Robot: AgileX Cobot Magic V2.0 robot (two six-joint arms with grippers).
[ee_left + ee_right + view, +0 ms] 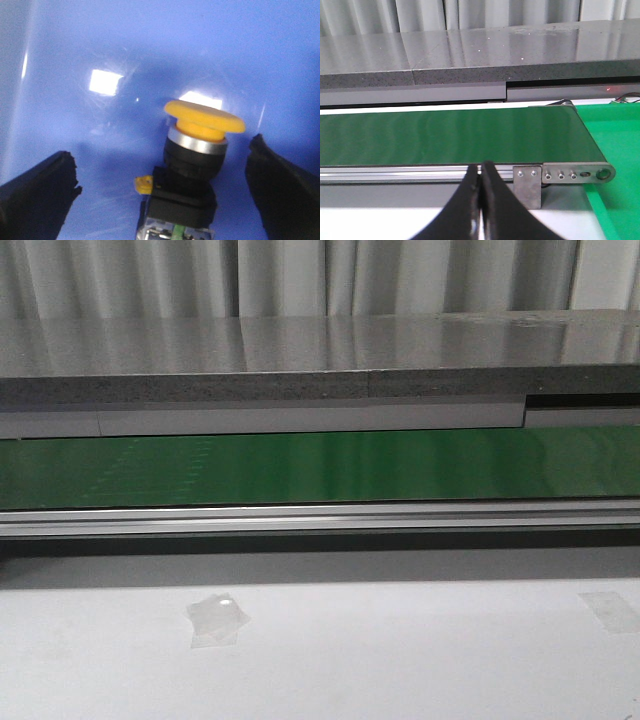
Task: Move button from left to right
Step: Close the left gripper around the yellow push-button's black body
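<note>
The left gripper (162, 195) has its fingers (37, 192) spread wide on either side of the button (192, 160), neither touching it. The button lies between them on a glossy blue surface (150, 50), orange-yellow cap tipped away from the fingers. It is nearer one finger than the other. The step in hand looks like the grasp. To do it well, the arm should centre the dark body between the pads, come low enough to catch the blocky part rather than the rounded cap, then close squarely so the button does not roll.

The right gripper (480, 200) has its fingers pressed together, holding nothing, poised before the green conveyor belt (445, 135). The front view shows neither arm nor button, so I cannot place the button by the tabletop's edges.
</note>
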